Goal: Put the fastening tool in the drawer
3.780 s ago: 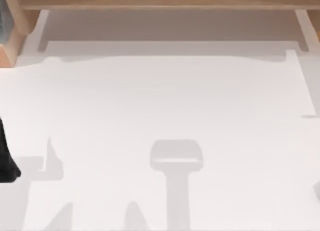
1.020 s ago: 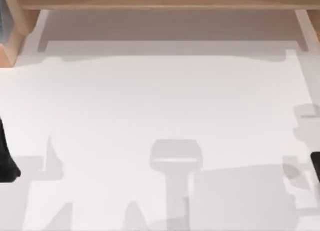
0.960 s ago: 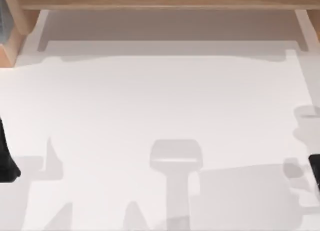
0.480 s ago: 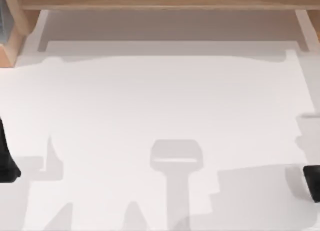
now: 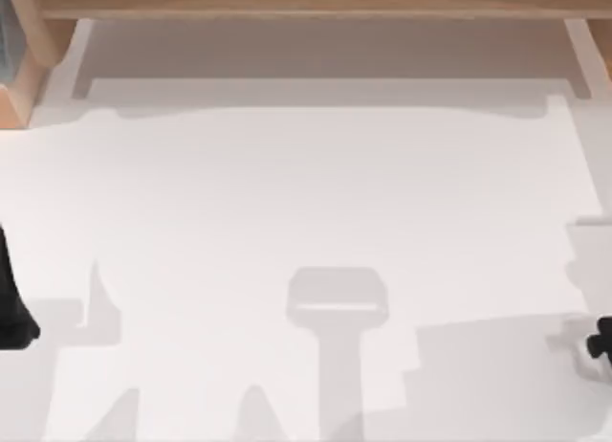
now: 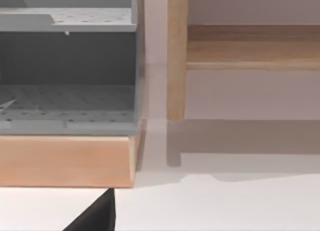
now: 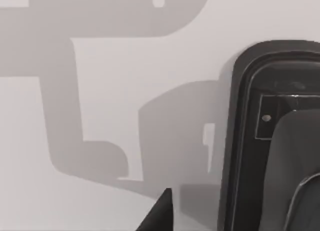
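Two tools at the counter (image 5: 306, 193) edges: left tool (image 5: 17, 318) parked left, right tool (image 5: 602, 344) right; open or closed, I cannot tell. Search slowly with your right.

The white tabletop (image 5: 306, 193) carries soft grey shadows across its near half. A wooden frame (image 5: 306, 0) runs along the far edge, with a wooden post (image 6: 176, 56) rising beside a grey perforated shelf (image 6: 67, 98) at the far left corner. That shelf sits on a wooden base (image 6: 65, 161). A dark rounded base plate (image 7: 270, 141) lies flat on the tabletop at the right edge.
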